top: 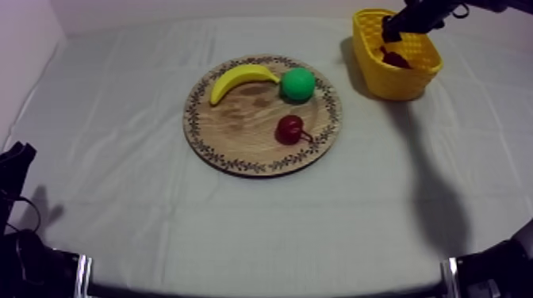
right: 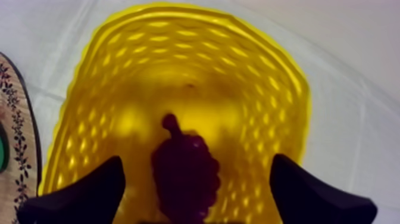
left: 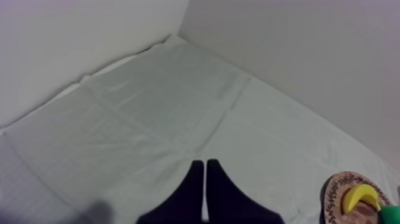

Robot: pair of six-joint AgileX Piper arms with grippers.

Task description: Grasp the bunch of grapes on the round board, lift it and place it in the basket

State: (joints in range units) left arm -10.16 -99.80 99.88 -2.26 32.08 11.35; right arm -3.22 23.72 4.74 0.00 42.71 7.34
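Observation:
The dark purple bunch of grapes (right: 184,173) lies on the floor of the yellow basket (right: 178,53), stem pointing away from me. My right gripper (right: 196,162) hangs just above it, open, with both fingers (right: 89,196) wide apart and touching nothing. In the top view the same gripper (top: 390,33) dips over the basket (top: 373,75) at the far right, and the grapes (top: 395,59) show inside. My left gripper (left: 205,164) is shut on nothing, low above bare cloth at the table's near left (top: 16,158).
The round wooden board (top: 238,127) sits mid-table with a banana (top: 240,79), a green ball (top: 298,83) and a small red fruit (top: 289,129) on it. Its rim (right: 18,137) lies close beside the basket. Bare cloth surrounds the board.

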